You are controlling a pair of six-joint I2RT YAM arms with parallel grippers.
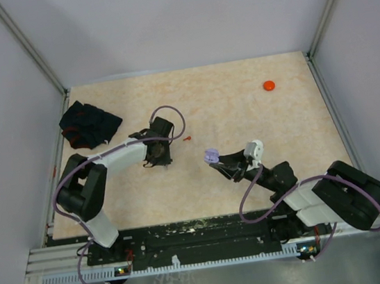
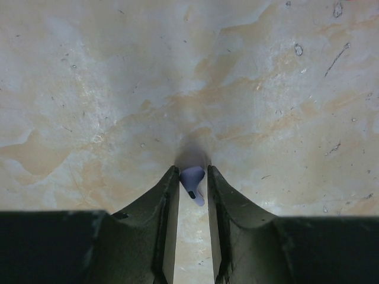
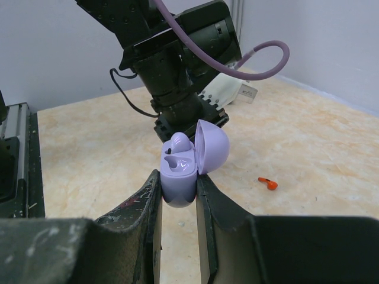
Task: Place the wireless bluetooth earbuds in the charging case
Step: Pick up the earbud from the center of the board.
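Observation:
My right gripper (image 3: 178,183) is shut on a pale purple charging case (image 3: 179,168) and holds it above the table with the lid open. One pale purple earbud (image 3: 179,144) sits in the case's far slot and the near slot is empty. My left gripper (image 2: 192,173) is closing on another pale purple earbud (image 2: 193,182) on the table. A red earbud (image 3: 267,184) lies loose on the table. In the top view the left gripper (image 1: 156,160) is left of the case (image 1: 211,156), and the red earbud (image 1: 187,138) lies between them, farther back.
A black cloth (image 1: 89,124) lies at the back left. A red round disc (image 1: 269,85) lies at the back right. The left arm (image 3: 177,59) rises just behind the held case in the right wrist view. Walls enclose the table (image 1: 241,107).

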